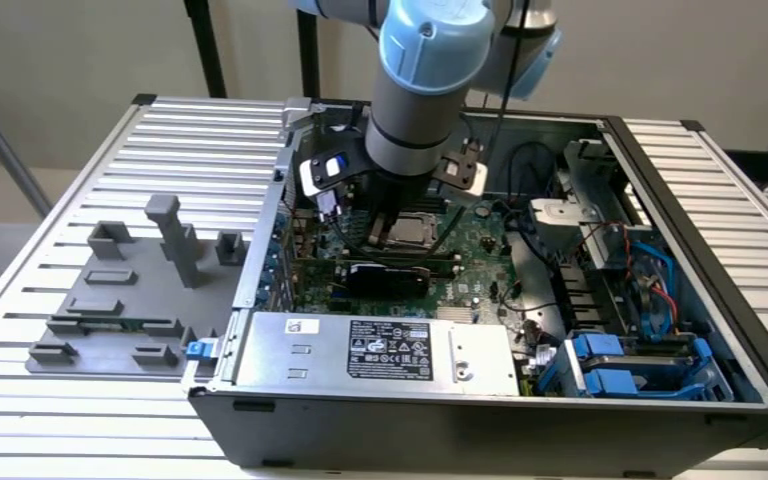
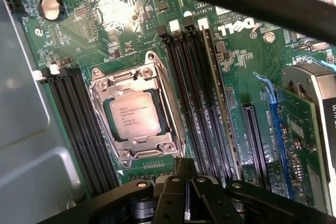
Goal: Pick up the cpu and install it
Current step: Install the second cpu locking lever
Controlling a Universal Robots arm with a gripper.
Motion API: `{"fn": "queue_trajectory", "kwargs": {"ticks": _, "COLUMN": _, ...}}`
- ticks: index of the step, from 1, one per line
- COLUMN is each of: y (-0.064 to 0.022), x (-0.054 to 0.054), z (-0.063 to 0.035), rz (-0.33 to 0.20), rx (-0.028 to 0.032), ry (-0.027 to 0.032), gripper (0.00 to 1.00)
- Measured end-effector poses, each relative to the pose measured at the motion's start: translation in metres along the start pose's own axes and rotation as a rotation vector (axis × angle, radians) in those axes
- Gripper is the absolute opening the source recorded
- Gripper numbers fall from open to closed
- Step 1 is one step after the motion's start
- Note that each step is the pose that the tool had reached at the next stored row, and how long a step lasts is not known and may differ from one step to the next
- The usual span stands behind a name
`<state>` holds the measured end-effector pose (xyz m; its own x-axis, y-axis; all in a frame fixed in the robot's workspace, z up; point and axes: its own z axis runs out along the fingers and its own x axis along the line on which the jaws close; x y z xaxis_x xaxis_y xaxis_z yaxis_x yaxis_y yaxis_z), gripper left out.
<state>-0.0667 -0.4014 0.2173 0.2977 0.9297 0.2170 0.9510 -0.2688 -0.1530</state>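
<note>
- Placement: the thin square cpu with silvery-grey metal top lies flat inside the steel socket frame on the green motherboard, between the two banks of black memory slots.
- Gripper: black fingers pressed together, empty, hanging just above the socket's edge.
- Relation: the cpu sits just beyond the fingertips, apart from them, not held.

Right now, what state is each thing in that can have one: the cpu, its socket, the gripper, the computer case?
cpu: seated flat in the socket, not held.
socket frame: around the cpu, chip top exposed.
gripper: shut, empty, above the motherboard beside the socket.
computer case: lying on its side, open.
</note>
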Motion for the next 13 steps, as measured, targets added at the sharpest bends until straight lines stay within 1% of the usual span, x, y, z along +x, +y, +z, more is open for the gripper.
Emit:
{"fn": "queue_trajectory", "kwargs": {"ticks": 2, "y": -0.0003, "x": 0.001, "z": 0.0023, "rz": 0.005, "rx": -0.0017, "ry": -0.0009, "gripper": 0.11}}
{"fn": "queue_trajectory", "kwargs": {"ticks": 10, "y": -0.0014, "x": 0.004, "z": 0.0105, "rz": 0.023, "rx": -0.0086, "ry": -0.0083, "gripper": 0.11}}
{"fn": "queue_trajectory", "kwargs": {"ticks": 13, "y": -0.0020, "x": 0.005, "z": 0.0136, "rz": 0.030, "rx": -0.0119, "ry": -0.0124, "gripper": 0.11}}
